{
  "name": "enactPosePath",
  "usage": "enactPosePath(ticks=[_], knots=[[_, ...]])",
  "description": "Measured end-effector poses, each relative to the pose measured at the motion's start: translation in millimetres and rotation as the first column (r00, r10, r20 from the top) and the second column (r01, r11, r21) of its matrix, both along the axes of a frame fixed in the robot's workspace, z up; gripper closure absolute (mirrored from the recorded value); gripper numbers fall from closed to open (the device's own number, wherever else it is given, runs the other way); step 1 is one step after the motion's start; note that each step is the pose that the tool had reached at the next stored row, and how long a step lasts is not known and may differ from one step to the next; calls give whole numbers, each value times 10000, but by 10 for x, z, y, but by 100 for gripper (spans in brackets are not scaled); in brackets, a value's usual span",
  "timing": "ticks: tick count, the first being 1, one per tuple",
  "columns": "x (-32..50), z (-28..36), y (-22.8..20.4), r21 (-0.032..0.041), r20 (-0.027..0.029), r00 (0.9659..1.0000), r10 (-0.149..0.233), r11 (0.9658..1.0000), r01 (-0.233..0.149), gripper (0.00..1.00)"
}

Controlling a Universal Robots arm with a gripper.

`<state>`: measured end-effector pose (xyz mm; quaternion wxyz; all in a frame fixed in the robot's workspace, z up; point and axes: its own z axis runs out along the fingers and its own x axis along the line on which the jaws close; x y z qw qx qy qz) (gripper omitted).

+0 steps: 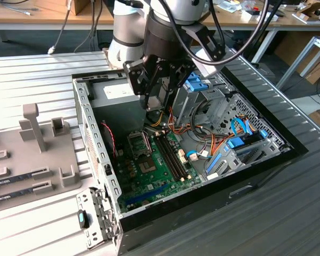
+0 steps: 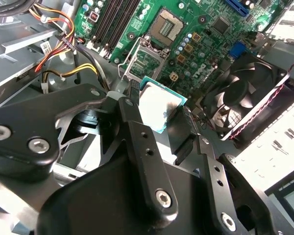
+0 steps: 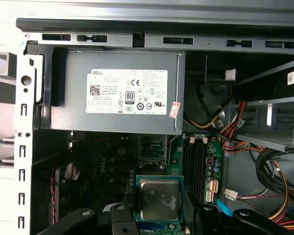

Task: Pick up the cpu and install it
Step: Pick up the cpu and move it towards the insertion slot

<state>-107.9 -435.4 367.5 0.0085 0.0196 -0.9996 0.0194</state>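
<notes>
- At the exterior view's left, a grey tray [image 1: 21, 160] with upright pegs lies on a pale ribbed table [image 1: 42, 69], just beside an open computer case [image 1: 88, 133].
- Inside the case, against its far wall, sits a grey power supply [image 1: 114, 92] with a white label.
- Nearer the camera than the supply, a green board [image 1: 149, 184] lies flat on the case floor. Its socket [image 1: 148, 164] is uncovered (the metal plate stands swung up on the power-supply side).
- Above the board hangs the black gripper [image 1: 159, 104], its fingers pinching the cpu [image 2: 159, 105] by two opposite edges.
- The cpu, silver-topped with a thin green rim, is in the air, apart from the socket. In both wrist views it sits between the two dark fingers, with the board behind it.
- Right of the socket, dark memory slots [image 1: 173, 157] run side by side.
- Farther right are metal drive bays [image 1: 224, 112] with blue tabs, and loose orange and red wires.
- In the second wrist view, a black fan [image 2: 245, 93] sits by the case wall, near the socket.
</notes>
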Motion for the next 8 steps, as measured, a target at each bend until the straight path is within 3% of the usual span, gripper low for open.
enactPosePath(ticks=[8], knots=[[0,-34,-10,0,0,10000,0,10000,0,53]])
